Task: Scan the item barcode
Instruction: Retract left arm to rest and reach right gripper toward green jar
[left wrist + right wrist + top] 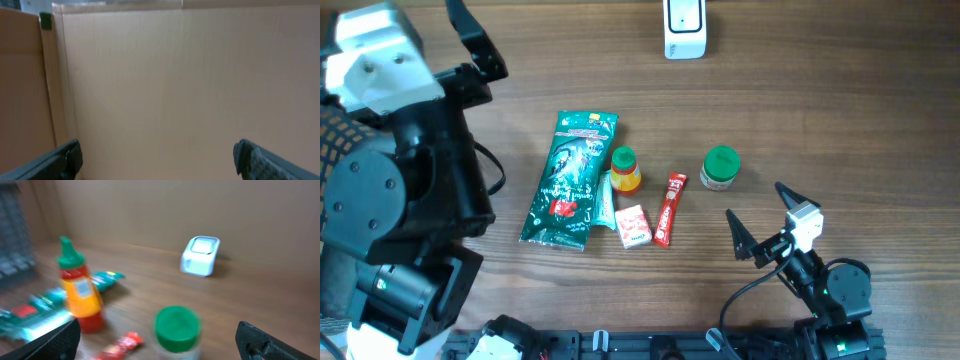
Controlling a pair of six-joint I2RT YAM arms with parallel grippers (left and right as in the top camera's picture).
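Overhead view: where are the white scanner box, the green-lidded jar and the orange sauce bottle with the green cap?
white scanner box (pixel 684 30), overhead view, its top face.
green-lidded jar (pixel 721 163), overhead view, its lid.
orange sauce bottle (pixel 626 178), overhead view, its body below the cap.

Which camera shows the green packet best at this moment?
Overhead: the green packet lies whole and sharp, left of the sauce bottle. Right wrist catches only a blurred stretch of the packet at its left edge. Left wrist shows none of it.

Jar right of sachet (scanner behind)
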